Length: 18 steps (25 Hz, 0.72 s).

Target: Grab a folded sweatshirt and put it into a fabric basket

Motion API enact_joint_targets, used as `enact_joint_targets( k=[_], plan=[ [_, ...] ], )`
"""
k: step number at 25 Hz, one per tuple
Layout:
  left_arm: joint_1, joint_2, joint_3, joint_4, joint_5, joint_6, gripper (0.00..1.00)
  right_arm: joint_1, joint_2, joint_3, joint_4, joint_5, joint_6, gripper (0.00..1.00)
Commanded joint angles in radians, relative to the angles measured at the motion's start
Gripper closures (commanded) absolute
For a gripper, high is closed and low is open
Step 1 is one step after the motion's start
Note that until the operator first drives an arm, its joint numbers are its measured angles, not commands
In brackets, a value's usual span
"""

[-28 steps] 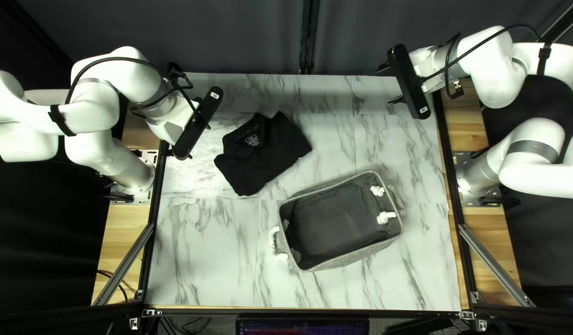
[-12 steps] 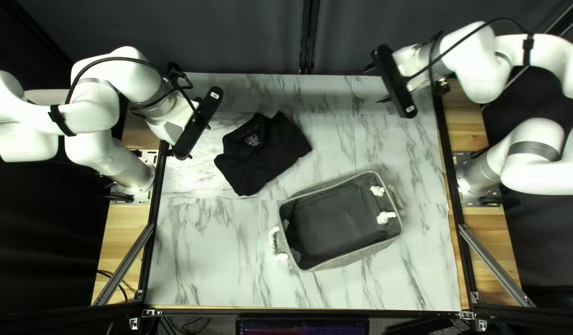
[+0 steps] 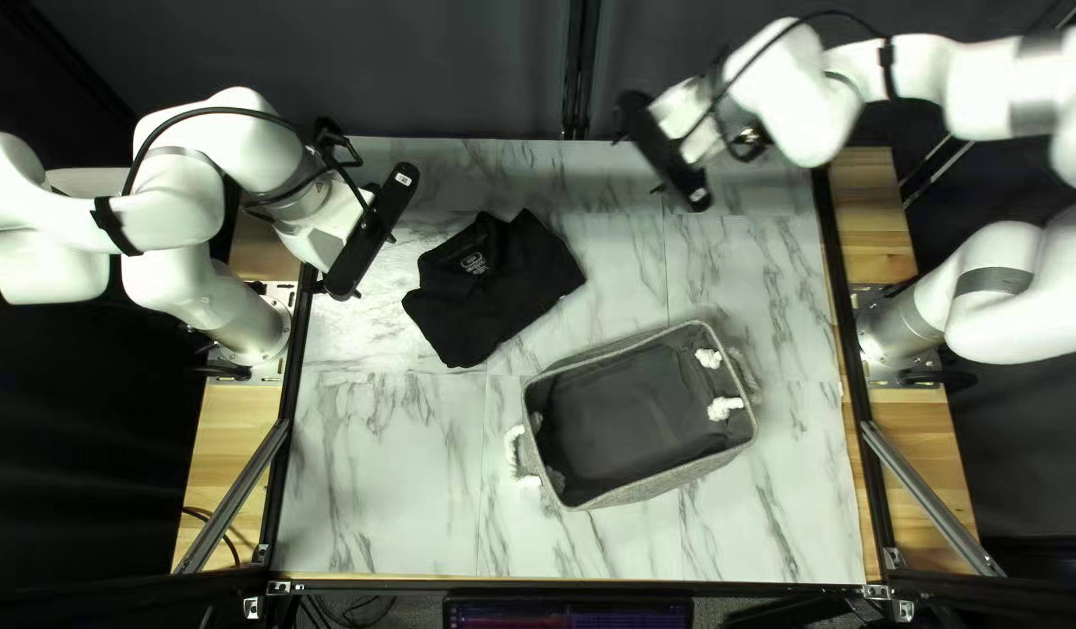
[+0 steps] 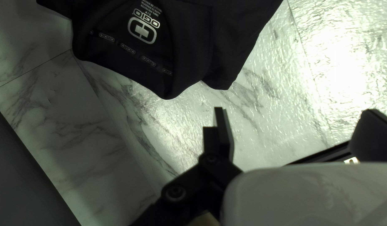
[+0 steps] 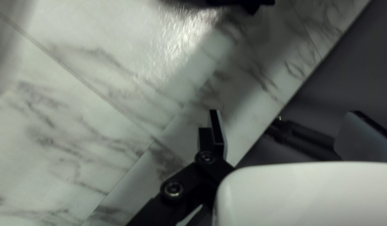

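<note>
Reaching in at a tilt, the right gripper (image 3: pixel 639 163) hovers at the tabletop's (image 3: pixel 387 466) far side, and the left gripper (image 3: pixel 375 266) slants beside the sweatshirt (image 3: pixel 492 291), both wide open and empty; the sweatshirt lies far-left of the basket (image 3: pixel 666 479).

The basket (image 3: pixel 655 481) sits on the table (image 3: pixel 375 489). Behind it and to its left — also on the table — lies the sweatshirt (image 3: pixel 492 285). The left arm's base (image 3: pixel 253 332) stands left of the basket, the right arm's base (image 3: pixel 899 332) right of it. Before the basket, beyond the table's near edge, is a screen (image 3: pixel 567 613); far behind hangs a curtain (image 3: pixel 328 58).
</note>
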Motion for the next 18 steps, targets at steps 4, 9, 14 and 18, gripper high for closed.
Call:
enact_joint_targets(
  k=[4,9,14,18],
  plan=[
    [0.0,0.0,0.0,0.0,0.0,0.0,0.0,0.043,0.158,-0.093,-0.094,-0.04,0.122,0.0],
    [0.0,0.0,0.0,0.0,0.0,0.0,0.0,0.018,0.22,-0.146,-0.029,-0.049,0.003,0.0],
    [0.0,0.0,0.0,0.0,0.0,0.0,0.0,0.006,0.256,-0.226,0.029,0.035,-0.111,0.0],
    [0.0,0.0,0.0,0.0,0.0,0.0,0.0,0.003,0.264,-0.252,0.052,0.078,-0.159,0.0]
  ],
)
